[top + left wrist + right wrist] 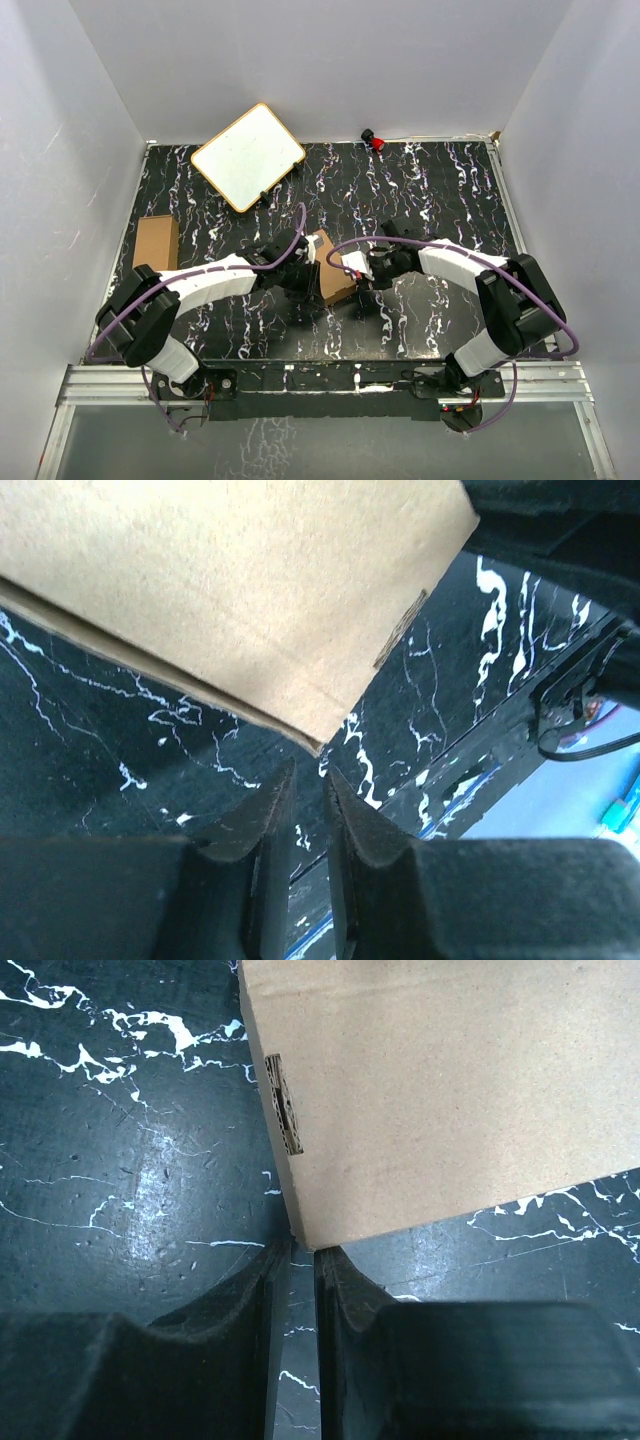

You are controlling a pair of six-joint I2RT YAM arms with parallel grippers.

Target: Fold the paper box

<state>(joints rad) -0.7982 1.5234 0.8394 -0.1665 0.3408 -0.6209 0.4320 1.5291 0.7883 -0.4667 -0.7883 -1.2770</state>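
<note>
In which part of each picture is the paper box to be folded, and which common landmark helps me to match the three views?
Top external: the paper box lies slightly below the centre.
Left wrist: the paper box fills the upper left.
Right wrist: the paper box fills the upper right.
Shared landmark: the black table with white veins, under the box.

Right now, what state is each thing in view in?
paper box: folded up as a carton, lying flat.
left tool: jaws a slit apart, empty.
right tool: jaws a slit apart, box corner at its tips, grip unclear.
other carton: closed, lying flat.
</note>
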